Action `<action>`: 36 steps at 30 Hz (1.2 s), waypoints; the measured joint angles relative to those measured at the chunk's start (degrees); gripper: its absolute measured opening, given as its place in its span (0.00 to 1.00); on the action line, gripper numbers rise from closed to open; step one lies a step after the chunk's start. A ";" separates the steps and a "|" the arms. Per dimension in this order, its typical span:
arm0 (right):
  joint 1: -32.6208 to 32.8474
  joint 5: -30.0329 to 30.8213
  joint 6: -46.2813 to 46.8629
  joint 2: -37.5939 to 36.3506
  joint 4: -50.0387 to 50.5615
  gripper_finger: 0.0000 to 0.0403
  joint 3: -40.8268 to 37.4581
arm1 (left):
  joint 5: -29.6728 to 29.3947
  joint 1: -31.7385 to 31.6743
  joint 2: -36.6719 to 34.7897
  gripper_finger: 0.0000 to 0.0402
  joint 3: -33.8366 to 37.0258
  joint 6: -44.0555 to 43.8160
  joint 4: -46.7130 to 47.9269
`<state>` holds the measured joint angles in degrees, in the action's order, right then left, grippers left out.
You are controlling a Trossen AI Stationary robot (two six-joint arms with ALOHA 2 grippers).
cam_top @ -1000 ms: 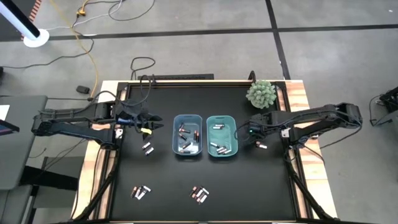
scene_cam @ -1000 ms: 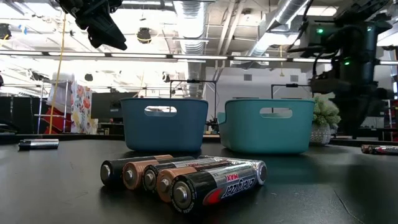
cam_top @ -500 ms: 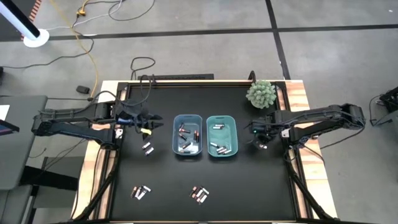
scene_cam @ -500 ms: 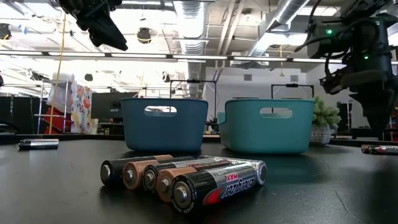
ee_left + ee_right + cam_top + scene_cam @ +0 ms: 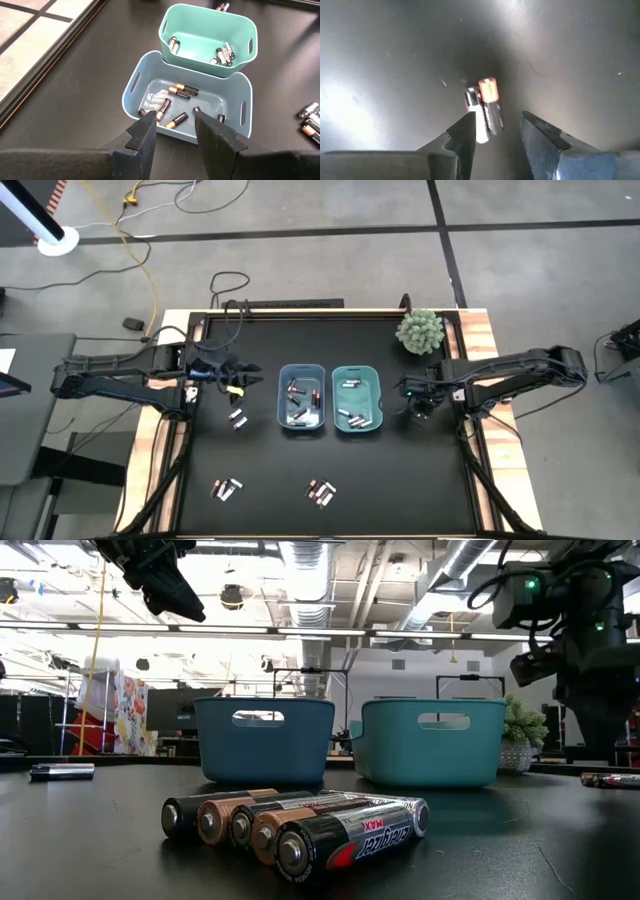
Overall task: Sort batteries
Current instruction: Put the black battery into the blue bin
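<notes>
I've got the right gripper [image 5: 495, 132] open over two loose batteries [image 5: 486, 107] on the table beside the teal bin [image 5: 357, 399]; I'd straddle one cell squarely before closing; left gripper [image 5: 172, 130] waits open

Foreground: five batteries [image 5: 300, 825] lying side by side on the dark table [image 5: 90, 850].
Behind: blue bin [image 5: 264, 740] at 11 o'clock, teal bin [image 5: 432, 742] at 1 o'clock.
Far 3 o'clock: possibly another battery [image 5: 610, 780].

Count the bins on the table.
2: the blue bin left of centre and the teal bin beside it on its right, both holding batteries.
</notes>
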<state>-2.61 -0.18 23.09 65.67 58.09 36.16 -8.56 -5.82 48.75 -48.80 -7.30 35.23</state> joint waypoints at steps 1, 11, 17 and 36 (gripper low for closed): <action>0.00 -0.01 -0.79 0.52 0.13 0.41 0.00 | 0.01 0.01 0.00 0.32 0.00 0.00 0.00; -0.05 -0.01 -1.11 12.07 0.15 0.34 0.00 | 0.05 0.00 -0.01 0.32 0.00 0.01 0.02; -0.05 -0.03 -1.09 17.99 0.77 0.34 0.74 | 0.16 0.00 0.00 0.32 0.00 0.01 0.02; -0.49 -0.17 5.52 17.61 -1.77 0.05 1.51 | 0.16 0.01 -0.02 0.32 0.00 0.01 0.02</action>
<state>-3.09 -0.35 28.61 83.28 56.32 37.67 -8.40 -5.81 48.73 -48.80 -7.29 35.24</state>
